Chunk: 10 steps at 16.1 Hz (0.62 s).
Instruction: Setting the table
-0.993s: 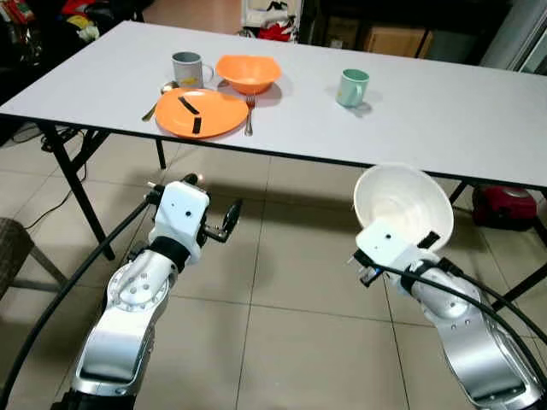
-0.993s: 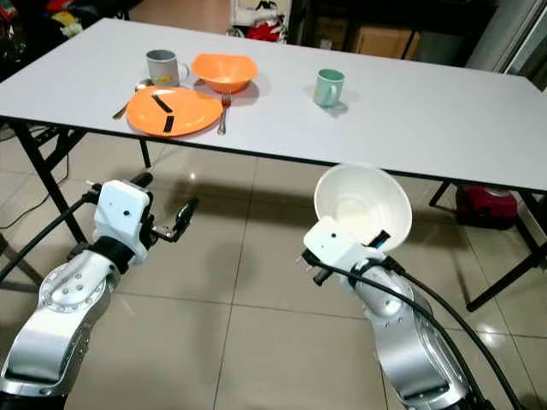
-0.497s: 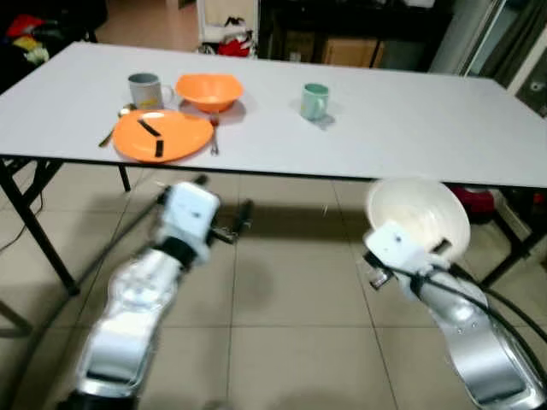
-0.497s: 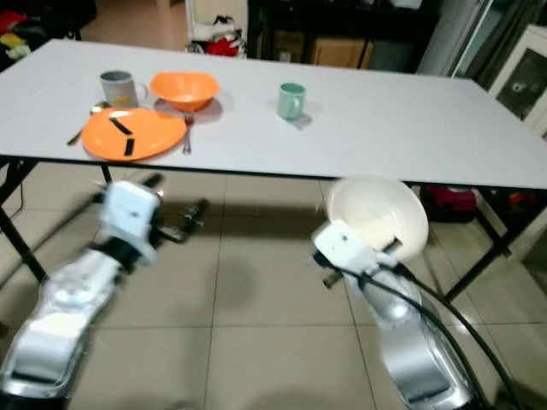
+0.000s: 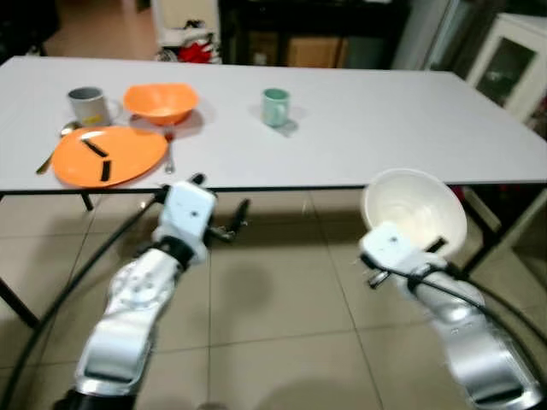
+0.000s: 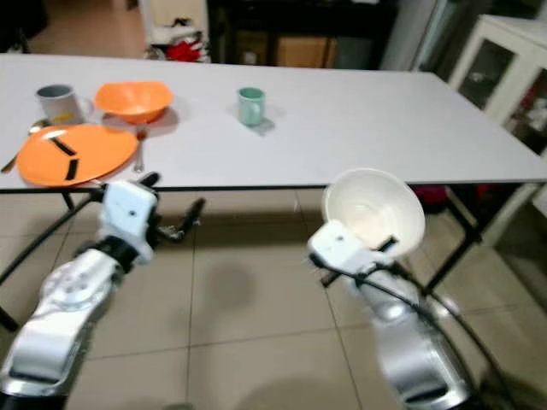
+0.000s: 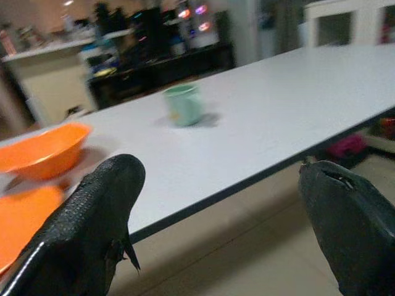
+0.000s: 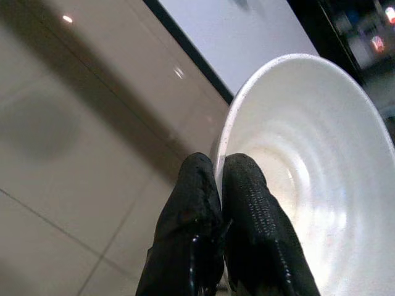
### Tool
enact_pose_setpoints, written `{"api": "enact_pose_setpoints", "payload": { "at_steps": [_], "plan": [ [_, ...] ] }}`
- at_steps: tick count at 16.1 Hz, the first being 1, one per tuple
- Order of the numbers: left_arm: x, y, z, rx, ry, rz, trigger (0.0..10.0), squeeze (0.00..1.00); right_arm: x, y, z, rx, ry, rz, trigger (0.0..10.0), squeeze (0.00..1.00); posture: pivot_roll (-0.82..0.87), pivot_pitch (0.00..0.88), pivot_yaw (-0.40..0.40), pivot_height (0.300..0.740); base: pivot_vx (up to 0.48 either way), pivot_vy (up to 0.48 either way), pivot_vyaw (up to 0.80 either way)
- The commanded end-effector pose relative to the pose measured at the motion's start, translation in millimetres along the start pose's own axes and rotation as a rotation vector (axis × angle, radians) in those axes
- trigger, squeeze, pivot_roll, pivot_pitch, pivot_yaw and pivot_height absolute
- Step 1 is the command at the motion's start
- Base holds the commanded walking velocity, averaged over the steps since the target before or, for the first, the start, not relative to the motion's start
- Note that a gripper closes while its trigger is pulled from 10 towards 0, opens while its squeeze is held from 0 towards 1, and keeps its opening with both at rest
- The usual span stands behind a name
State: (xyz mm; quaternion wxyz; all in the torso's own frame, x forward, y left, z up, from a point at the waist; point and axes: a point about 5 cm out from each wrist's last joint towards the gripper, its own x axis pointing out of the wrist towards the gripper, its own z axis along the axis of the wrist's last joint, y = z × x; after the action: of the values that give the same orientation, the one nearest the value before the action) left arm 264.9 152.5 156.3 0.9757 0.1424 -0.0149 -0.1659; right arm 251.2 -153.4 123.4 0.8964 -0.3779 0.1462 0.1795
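My right gripper (image 8: 219, 169) is shut on the rim of a white bowl (image 5: 414, 209), which it holds tilted over the floor, just before the white table's near edge (image 5: 342, 184). On the table's left part lie an orange plate (image 5: 109, 154) with two dark strips on it, an orange bowl (image 5: 160, 101), a grey mug (image 5: 85, 104), a fork (image 5: 169, 149) and a spoon (image 5: 51, 152). A green mug (image 5: 274, 107) stands alone nearer the middle. My left gripper (image 5: 238, 220) hovers open and bare in front of the table edge, with its fingers (image 7: 102, 209) wide apart.
Black table legs (image 5: 479, 248) stand at the right, under the table. A white cabinet (image 5: 511, 64) stands at the back right and dark furniture (image 5: 308, 34) runs behind the table. Tiled floor (image 5: 282, 316) lies between my arms.
The camera has swung to the right, so the table setting sits further left in the picture. Both arms have swung with the camera, the right one still gripping the white bowl.
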Motion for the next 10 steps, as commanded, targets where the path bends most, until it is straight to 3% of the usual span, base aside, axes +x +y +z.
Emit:
{"api": "enact_pose_setpoints", "payload": {
  "at_steps": [1,10],
  "plan": [
    [2.5,-1.4,3.4,-0.002,-0.009,-0.002,10.0,0.0,-0.5,-11.0,5.3,-0.032,-0.029,-0.053,10.0,0.0,0.12,0.0,-0.073,0.74,0.345,0.0,0.0],
    [1.6,4.5,1.4,0.001,0.004,0.047,10.0,0.0,5.9,-16.4,12.2,-0.016,-0.071,-0.049,10.0,0.0,0.13,0.0,-0.082,0.74,0.342,0.0,0.0]
  ]
}}
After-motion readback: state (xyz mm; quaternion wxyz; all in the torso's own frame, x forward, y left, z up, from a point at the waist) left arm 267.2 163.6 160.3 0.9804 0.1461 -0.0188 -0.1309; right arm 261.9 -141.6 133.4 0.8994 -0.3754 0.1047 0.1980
